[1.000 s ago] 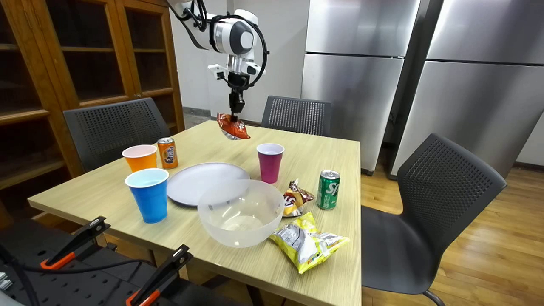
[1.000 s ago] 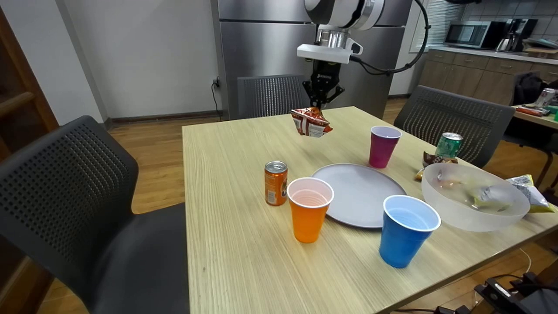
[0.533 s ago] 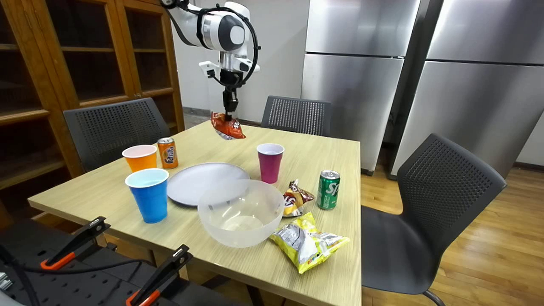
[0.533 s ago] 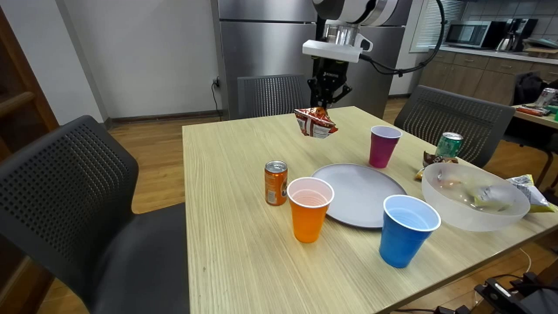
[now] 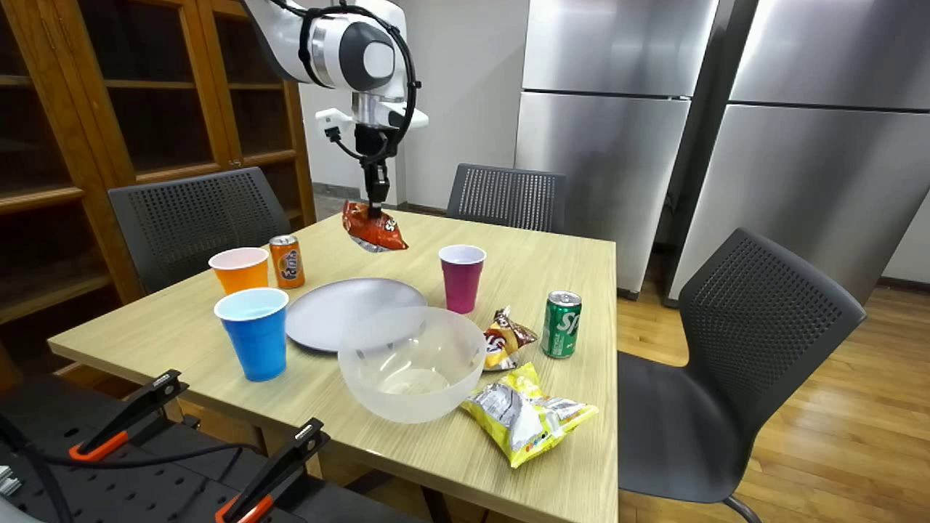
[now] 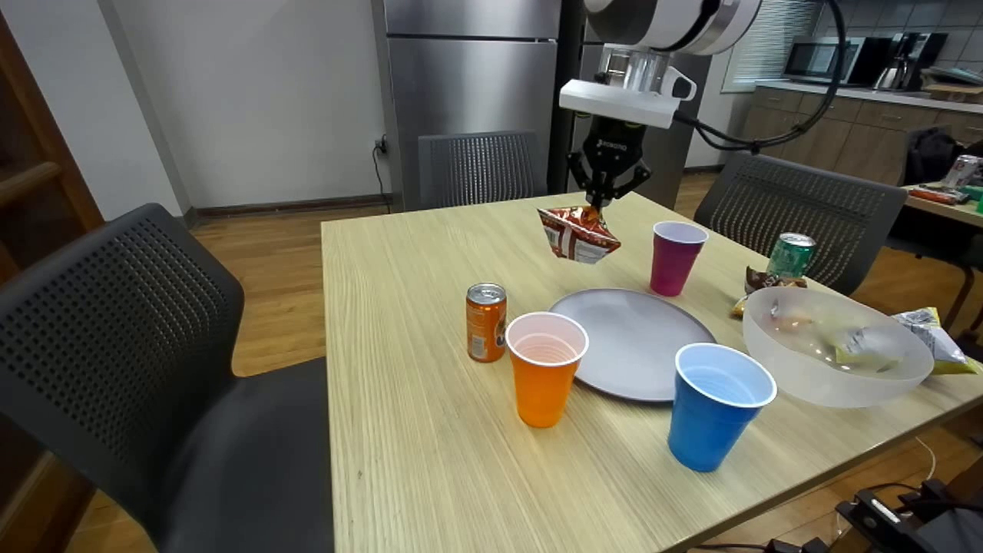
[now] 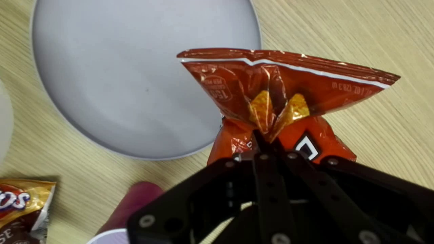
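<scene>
Red chip bag (image 7: 281,81) has come nearer the plate (image 7: 142,78), held aloft on its far side. My gripper (image 7: 267,136) pinches gathered film below the top seal, sensible hold: probably light, soft, slick, crushable inside.

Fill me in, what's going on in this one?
A robot's gripper is closed on a red chip bag, pinching it at a gathered waist and holding it above the table. On it are a gray plate and a frosted bowl, with a yellow bag and a brown-and-gold bag by the bowl. A purple cup, a blue cup, an orange cup, a green can and an orange can stand upright.
</scene>
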### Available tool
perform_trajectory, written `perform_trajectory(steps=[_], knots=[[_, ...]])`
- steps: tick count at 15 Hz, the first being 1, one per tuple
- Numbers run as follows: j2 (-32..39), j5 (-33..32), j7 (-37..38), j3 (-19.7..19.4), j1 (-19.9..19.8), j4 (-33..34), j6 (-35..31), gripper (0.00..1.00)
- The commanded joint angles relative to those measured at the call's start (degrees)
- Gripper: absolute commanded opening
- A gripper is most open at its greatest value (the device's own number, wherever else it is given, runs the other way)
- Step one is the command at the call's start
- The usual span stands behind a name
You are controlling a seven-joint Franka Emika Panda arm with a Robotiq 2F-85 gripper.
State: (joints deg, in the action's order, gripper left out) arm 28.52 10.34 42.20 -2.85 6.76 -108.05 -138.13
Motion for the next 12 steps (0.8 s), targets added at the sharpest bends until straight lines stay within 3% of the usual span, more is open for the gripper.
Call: perform_trajectory(steps=[1, 12], knots=[[-8.61, 0.33, -0.43, -0.1, -0.18, -10.98, -3.86, 0.0], [-23.56, -0.89, -6.62, -2.66, -5.35, -27.39, -4.7, 0.0]])
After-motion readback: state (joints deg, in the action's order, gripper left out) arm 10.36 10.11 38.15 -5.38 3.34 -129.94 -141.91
